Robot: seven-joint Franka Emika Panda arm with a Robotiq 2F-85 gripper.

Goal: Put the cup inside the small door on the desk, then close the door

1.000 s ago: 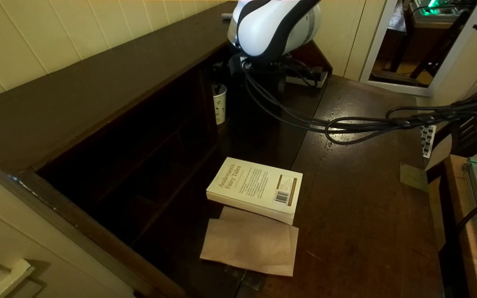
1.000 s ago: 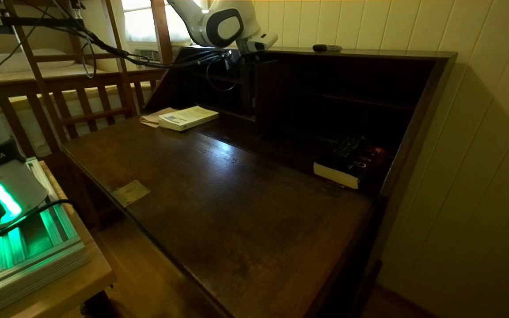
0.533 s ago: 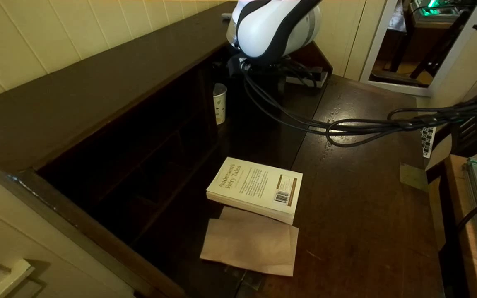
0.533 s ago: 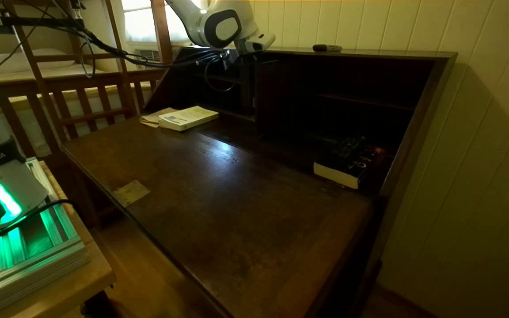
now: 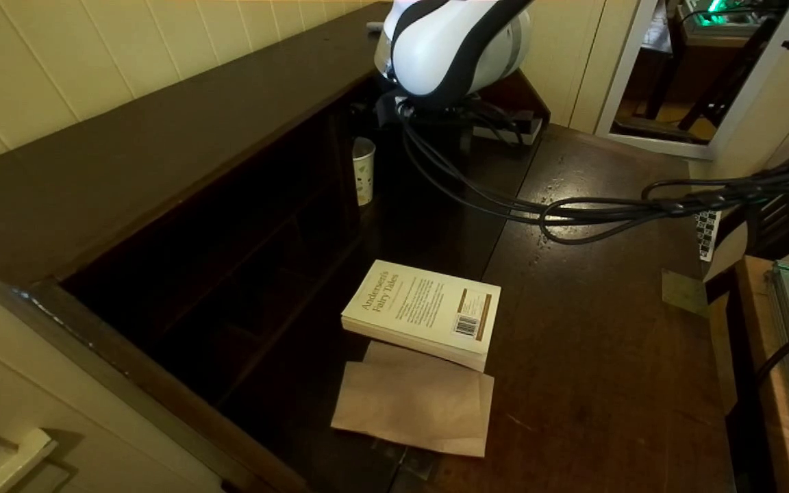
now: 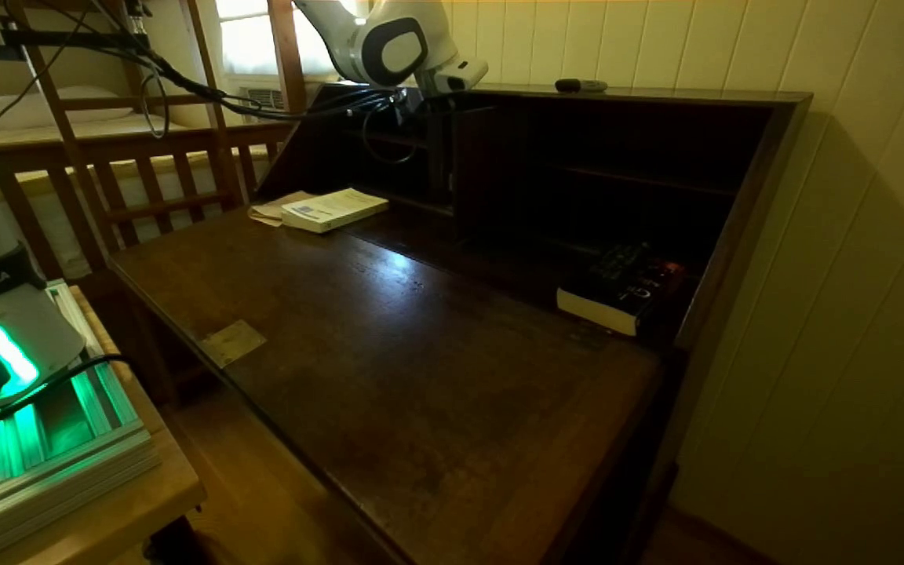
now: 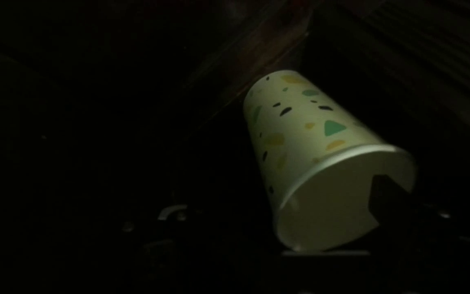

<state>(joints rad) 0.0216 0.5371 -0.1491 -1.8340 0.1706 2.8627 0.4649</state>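
The cup [image 5: 364,174], white with coloured specks, stands upright by a cubby divider in the raised back of the desk [image 6: 389,377]. In the wrist view the cup [image 7: 296,118] fills the centre, its mouth toward the camera. Around its rim my gripper [image 7: 308,196] is open. One finger [image 7: 390,200] shows as a dark shape across the cup's mouth; its partner is lost in shadow. An upright dark panel, apparently the small door [image 6: 474,176], juts out from the cubbies, so it looks swung open. Nothing of the cup can be made out in that exterior view.
A white book [image 5: 422,311] and brown paper [image 5: 411,407] lie on the desk near the cubbies. A thick dark book [image 6: 621,294] rests farther along. Loose cables [image 5: 572,216] hang from the arm over the desktop. The compartment is very dark.
A second ago dark fingers overlapped the cup's top; they have since come away, leaving its rim visible. The hand shifted slightly back. The cup stayed in place.
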